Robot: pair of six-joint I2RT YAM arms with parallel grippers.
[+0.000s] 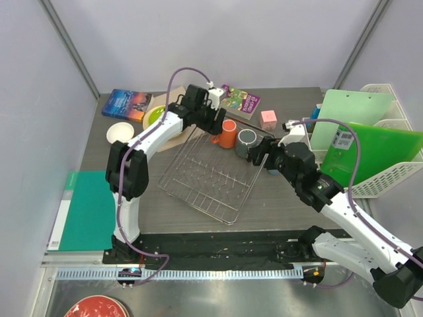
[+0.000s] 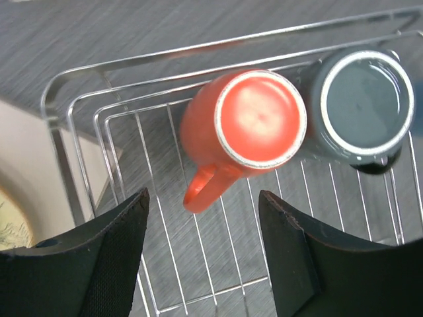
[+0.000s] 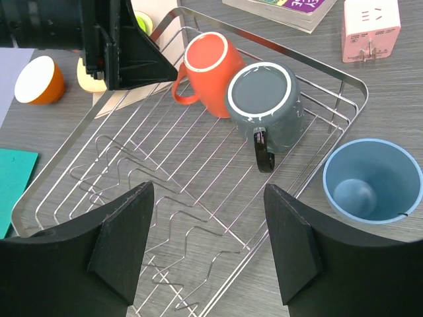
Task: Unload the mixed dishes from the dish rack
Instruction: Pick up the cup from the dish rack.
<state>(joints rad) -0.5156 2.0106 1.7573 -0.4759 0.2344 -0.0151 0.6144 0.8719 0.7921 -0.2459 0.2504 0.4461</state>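
Observation:
The silver wire dish rack [image 1: 211, 175] lies mid-table. An orange mug [image 2: 254, 122] and a dark grey mug [image 2: 363, 105] stand upside down at its far end. My left gripper [image 2: 203, 218] hovers open just over the orange mug's handle [image 2: 201, 188], touching nothing. My right gripper [image 3: 208, 218] is open above the rack's wires, empty. A light blue mug [image 3: 370, 179] stands upright on the table just outside the rack's right side. A small white and orange bowl [image 1: 119, 133], a lime green plate [image 1: 157, 115] and a beige plate [image 1: 173, 139] sit left of the rack.
Two books [image 1: 127, 104] [image 1: 239, 102] and a pink cube [image 1: 268, 119] lie at the back. A white basket [image 1: 386, 181] with green boards stands at the right. A teal folder [image 1: 89, 208] lies at the left edge, and a red bowl [image 1: 96, 307] at the bottom.

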